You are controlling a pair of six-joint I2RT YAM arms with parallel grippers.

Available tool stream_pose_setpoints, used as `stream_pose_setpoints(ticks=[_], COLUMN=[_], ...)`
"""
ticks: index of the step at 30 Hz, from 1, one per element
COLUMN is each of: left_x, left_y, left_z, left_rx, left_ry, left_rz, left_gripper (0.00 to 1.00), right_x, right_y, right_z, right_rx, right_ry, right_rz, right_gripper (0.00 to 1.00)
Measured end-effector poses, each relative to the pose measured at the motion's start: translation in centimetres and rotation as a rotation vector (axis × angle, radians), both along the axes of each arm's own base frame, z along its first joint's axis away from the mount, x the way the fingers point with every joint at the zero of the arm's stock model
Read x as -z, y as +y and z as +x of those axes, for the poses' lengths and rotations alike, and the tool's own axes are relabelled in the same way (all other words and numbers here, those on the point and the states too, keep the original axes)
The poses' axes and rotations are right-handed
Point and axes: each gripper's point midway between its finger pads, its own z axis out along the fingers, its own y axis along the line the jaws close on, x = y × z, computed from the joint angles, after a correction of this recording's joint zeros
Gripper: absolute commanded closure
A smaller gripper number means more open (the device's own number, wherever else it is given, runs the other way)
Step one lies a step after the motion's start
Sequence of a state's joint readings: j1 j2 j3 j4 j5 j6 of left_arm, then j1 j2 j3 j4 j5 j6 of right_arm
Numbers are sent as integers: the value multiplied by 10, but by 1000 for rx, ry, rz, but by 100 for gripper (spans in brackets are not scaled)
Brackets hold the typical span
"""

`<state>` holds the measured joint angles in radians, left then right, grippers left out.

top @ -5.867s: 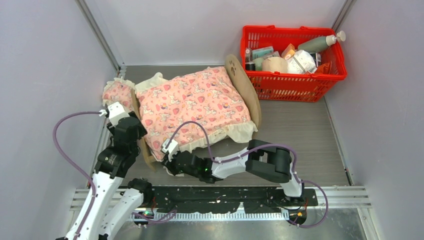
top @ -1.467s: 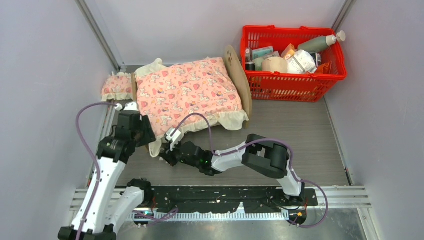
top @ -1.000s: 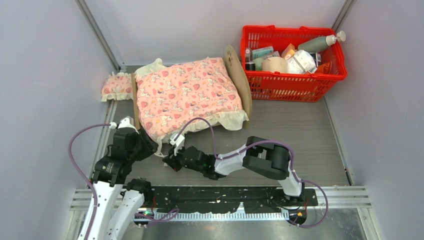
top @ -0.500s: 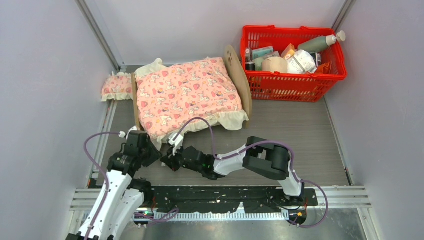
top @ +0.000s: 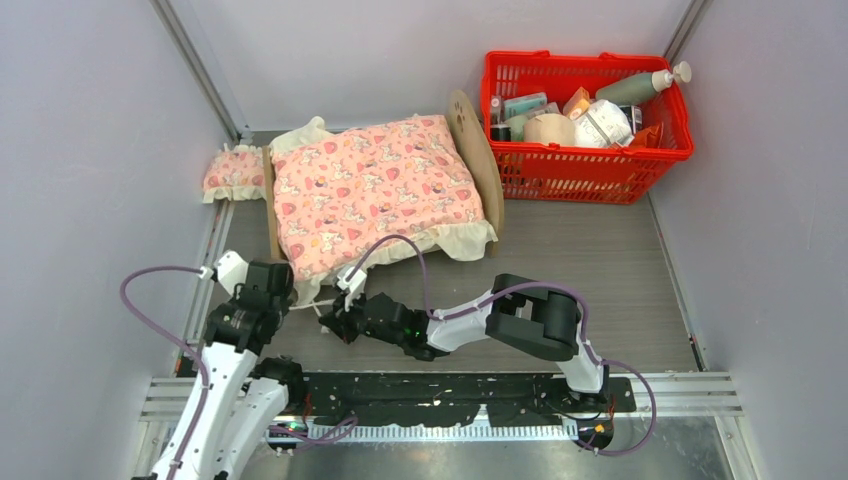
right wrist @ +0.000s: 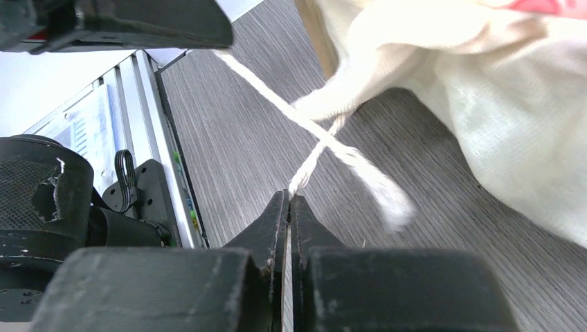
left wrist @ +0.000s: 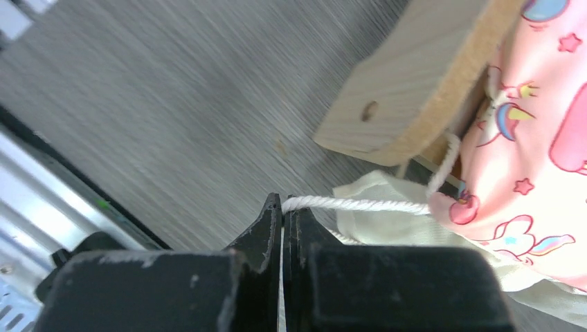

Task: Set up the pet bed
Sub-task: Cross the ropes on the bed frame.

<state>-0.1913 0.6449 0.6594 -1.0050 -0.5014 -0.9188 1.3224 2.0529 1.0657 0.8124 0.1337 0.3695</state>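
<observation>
Two pincers work at the lower-left corner of the bedding. The left pincer (left wrist: 282, 207) has its jaws pressed together on a thin white cord (left wrist: 353, 204). That cord runs taut from the tips to the cream frill (left wrist: 377, 225) under the pink cartoon-print blanket (left wrist: 547, 131). The right pincer (right wrist: 289, 199) is likewise clamped shut, pinching the end of a second white cord (right wrist: 315, 155). In the right wrist view the two strands cross just beyond its tips.

Half a second earlier the left pincer's jaws stood apart at that corner. They have since closed, and the left arm has drawn back toward the left of the overhead frame. The right pincer has not moved. Against the oldest picture, the bed sits nearer the top of the frame.

The light plywood pet bed (top: 487, 170) lies upper middle in the overhead view on the grey wood-grain bench (top: 600, 270), with the blanket covering it. Its arched headboard is on the right, beside a red plastic basket (top: 585, 165) of bottles and packets. A small pink frilled pillow (top: 232, 172) lies on the bench just left of the plywood footboard (left wrist: 408, 97), off the bed. In the left wrist view the footboard's corner juts out just above the taut cord.
</observation>
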Motion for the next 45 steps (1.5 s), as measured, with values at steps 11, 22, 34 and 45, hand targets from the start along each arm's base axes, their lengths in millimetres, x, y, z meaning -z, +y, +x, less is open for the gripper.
stream_pose_setpoints(ticks=[11, 22, 34, 45], left_x=[-13, -24, -35, 7], left_y=[30, 35, -53, -63], left_z=[-19, -27, 11, 26], left_rx=[-182, -98, 495, 524], left_ry=[-82, -87, -213, -105], left_rz=[76, 132, -54, -81], left_gripper=[76, 49, 47, 45], right_x=[9, 9, 8, 4], right_y=[-8, -9, -8, -6], right_z=[6, 11, 8, 6], right_rx=[24, 30, 21, 4], right_ry=[13, 19, 32, 31], right_rz=[-14, -11, -1, 16], right_gripper=[95, 95, 95, 95])
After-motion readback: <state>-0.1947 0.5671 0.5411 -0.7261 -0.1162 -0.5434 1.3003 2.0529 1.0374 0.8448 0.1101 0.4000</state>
